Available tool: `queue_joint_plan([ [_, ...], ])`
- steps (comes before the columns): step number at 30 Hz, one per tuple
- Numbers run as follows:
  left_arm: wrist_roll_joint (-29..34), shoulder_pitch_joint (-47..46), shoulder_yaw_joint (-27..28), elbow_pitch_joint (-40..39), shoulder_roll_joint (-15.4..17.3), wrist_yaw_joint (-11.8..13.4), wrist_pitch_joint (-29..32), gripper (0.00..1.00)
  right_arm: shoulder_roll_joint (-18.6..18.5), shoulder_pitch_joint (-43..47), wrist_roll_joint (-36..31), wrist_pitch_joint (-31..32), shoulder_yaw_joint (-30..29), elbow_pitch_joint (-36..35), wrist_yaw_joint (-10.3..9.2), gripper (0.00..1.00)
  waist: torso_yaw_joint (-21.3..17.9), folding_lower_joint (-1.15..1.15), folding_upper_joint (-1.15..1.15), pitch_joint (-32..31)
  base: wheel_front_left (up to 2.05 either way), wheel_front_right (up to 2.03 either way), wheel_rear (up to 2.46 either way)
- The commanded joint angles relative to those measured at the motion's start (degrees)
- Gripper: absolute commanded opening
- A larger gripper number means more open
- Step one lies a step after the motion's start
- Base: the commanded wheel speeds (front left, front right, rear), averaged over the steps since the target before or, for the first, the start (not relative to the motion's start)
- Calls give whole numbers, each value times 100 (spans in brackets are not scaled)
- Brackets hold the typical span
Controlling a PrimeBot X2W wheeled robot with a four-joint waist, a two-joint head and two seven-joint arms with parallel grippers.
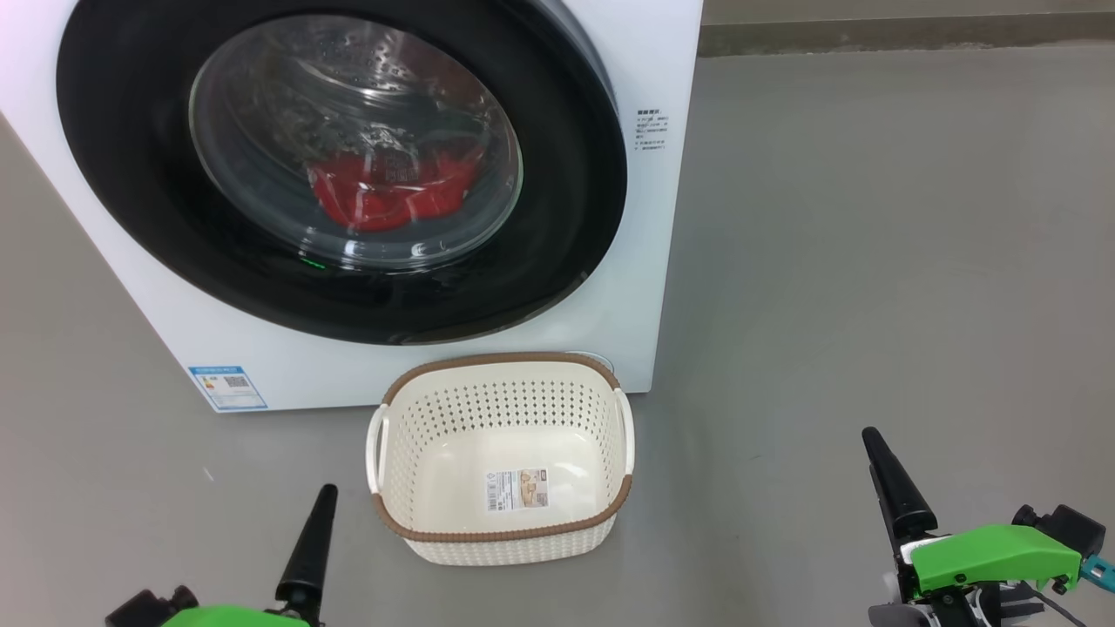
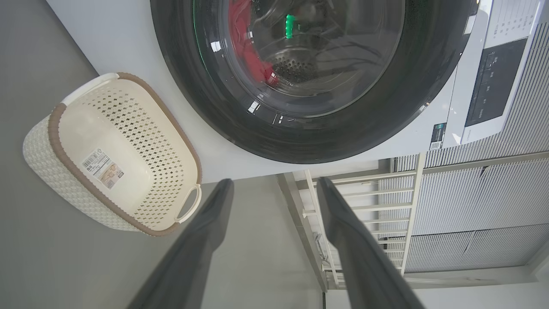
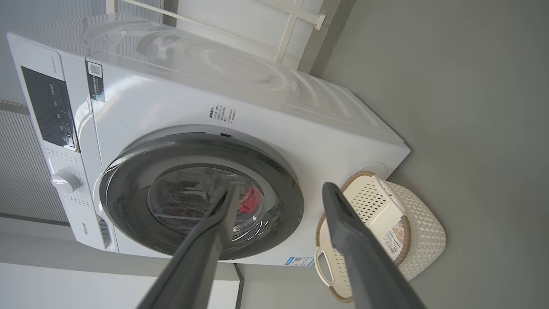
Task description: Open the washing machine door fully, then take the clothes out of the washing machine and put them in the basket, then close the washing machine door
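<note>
Hangs low with left gripper (image 2: pixel 274 184) and right gripper (image 3: pixel 282 189) spread wide and empty, probably readied for the shut washing machine door (image 1: pixel 557 174), clothes (image 1: pixel 383 196) heaped behind its glass, basket (image 1: pixel 501 361) parked on the floor (image 1: pixel 871 261) close against the washing machine (image 1: pixel 645 287) front, presumably handy for unloading.

We see glossy black rim and clear glass on the washing machine door (image 1: pixel 341 131), red cloth clothes (image 1: pixel 383 196), matt cream plastic basket (image 1: pixel 505 409), paper label (image 1: pixel 517 489)
</note>
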Motion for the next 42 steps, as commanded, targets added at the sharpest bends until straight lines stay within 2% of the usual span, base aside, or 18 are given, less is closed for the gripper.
queue_joint_plan([
  [1, 278, -314, 21, -180, 62, 53, -83, 100, -61, -349, -209, -95, 67, -115, 14, 100, -1, 0, 0, -5, 0, 0, 0],
  [20, 1875, -520, -76, -201, 46, 181, -377, 100, -76, -626, -1750, -388, 248, -64, 17, 100, -33, -1, 0, -38, 0, 0, 0],
  [42, 3361, -868, -278, 51, 37, 167, -738, 100, -95, -962, -3440, -748, 429, -11, 21, 100, -17, -1, 0, -65, 0, 0, 0],
])
